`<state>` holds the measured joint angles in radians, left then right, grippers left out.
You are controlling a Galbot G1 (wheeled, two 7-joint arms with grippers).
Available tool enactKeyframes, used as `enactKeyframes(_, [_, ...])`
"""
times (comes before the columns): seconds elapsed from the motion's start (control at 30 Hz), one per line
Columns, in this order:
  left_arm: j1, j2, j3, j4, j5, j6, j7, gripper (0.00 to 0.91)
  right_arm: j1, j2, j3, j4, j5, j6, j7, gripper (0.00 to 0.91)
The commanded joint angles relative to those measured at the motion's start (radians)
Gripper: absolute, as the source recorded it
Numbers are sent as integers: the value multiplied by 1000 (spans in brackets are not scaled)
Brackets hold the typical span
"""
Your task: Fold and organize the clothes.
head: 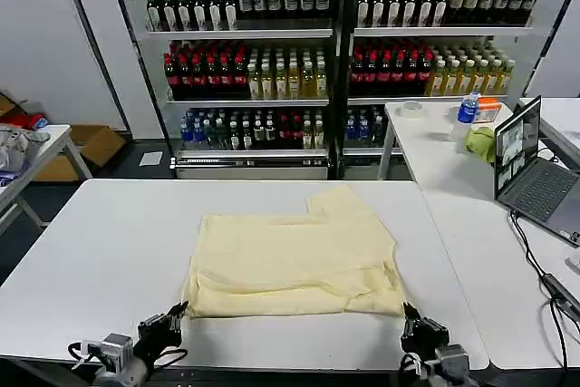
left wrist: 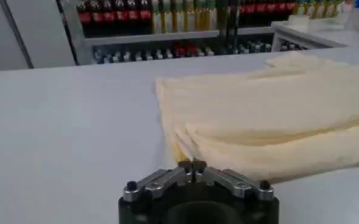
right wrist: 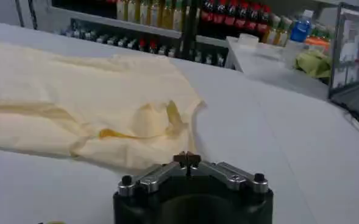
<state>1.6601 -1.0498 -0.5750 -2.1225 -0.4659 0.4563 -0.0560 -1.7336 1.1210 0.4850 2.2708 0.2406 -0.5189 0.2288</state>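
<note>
The clothes, one pale cream-yellow T-shirt (head: 294, 265), lie partly folded in the middle of the white table (head: 109, 251), one sleeve sticking out at the far right. My left gripper (head: 172, 319) is shut on the shirt's near left corner, holding it. The same shirt (left wrist: 270, 122) shows as layered folds past the left gripper (left wrist: 192, 165). My right gripper (head: 412, 324) sits by the near right corner, also shut and holding it. In the right wrist view the shirt's rumpled cloth (right wrist: 106, 115) lies just beyond the right gripper (right wrist: 186, 159).
A second white table (head: 471, 215) to the right carries an open laptop (head: 535, 174), a yellow-green cloth lump (head: 480, 142) and a blue bottle (head: 468, 108). Shelves of drinks bottles (head: 335, 52) stand behind. A side table (head: 27, 156) stands at the left.
</note>
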Motion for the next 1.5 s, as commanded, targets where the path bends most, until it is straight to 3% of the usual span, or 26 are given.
enactKeyframes(0.03, [127,9,-23,-59,7,3,0,10,-157,-2,47,91,-23,-8,-13,0])
enactKeyframes(0.53, [251,21,-86,-124,6,4,5,20,-265,4,65,171,-95,-34,-27,0])
enactKeyframes(0.57, [256,21,-85,-127,8,7,7,20,-262,7,63,172,-99,-46,-25,30])
enactKeyframes(0.6, [258,20,-85,-131,10,11,8,20,-259,10,61,175,-99,-58,-24,312])
enactKeyframes(0.63, [262,19,-84,-138,11,22,8,40,-256,12,60,179,-98,-54,-26,675])
enactKeyframes(0.67, [262,18,-84,-142,11,23,8,504,-255,12,60,181,-97,-49,-26,907])
enactKeyframes(0.7, [264,17,-85,-152,13,25,7,907,-253,13,61,183,-96,-46,-26,907])
enactKeyframes(0.83, [239,21,-96,-168,14,29,0,907,-212,4,80,201,-71,-8,-22,907])
enactKeyframes(1.0, [163,48,-127,-149,-18,25,-20,907,-131,-22,113,199,-5,-14,-9,907])
enactKeyframes(1.17, [40,94,-102,-86,-96,5,-63,907,59,-62,100,110,87,-15,29,907])
enactKeyframes(1.3, [-78,120,-54,-40,-133,12,-83,907,216,-91,44,27,158,-38,55,907])
enactKeyframes(1.5, [-300,145,53,107,-174,40,-118,907,523,-102,-125,-178,228,-60,87,907])
